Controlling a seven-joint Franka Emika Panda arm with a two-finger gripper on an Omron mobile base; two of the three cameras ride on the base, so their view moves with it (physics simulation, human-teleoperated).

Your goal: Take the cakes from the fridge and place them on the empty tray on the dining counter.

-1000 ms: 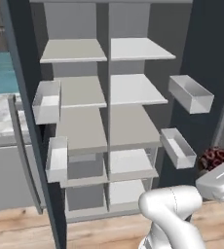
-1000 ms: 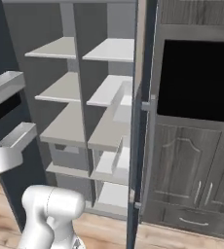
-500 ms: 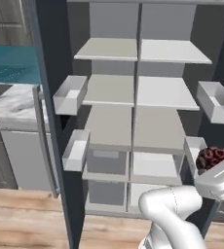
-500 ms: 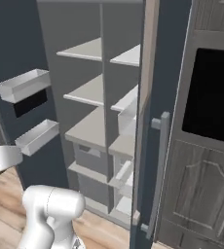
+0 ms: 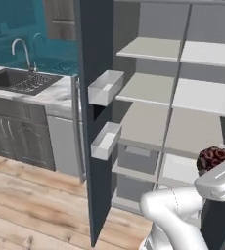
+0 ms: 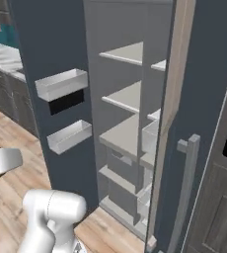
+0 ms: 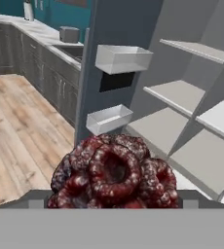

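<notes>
Here, claw [image 7: 115, 202] wide around dark red cake [image 7: 115, 171], facing open fridge [image 7: 192, 92].

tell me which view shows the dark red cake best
The hand view: the dark red-brown cake sits close up low in the picture, its bumpy rings and hollow centre plain. The left base view shows just a small part of it above the white arm, in front of the fridge shelves. I cannot make it out in the right base view.
</notes>
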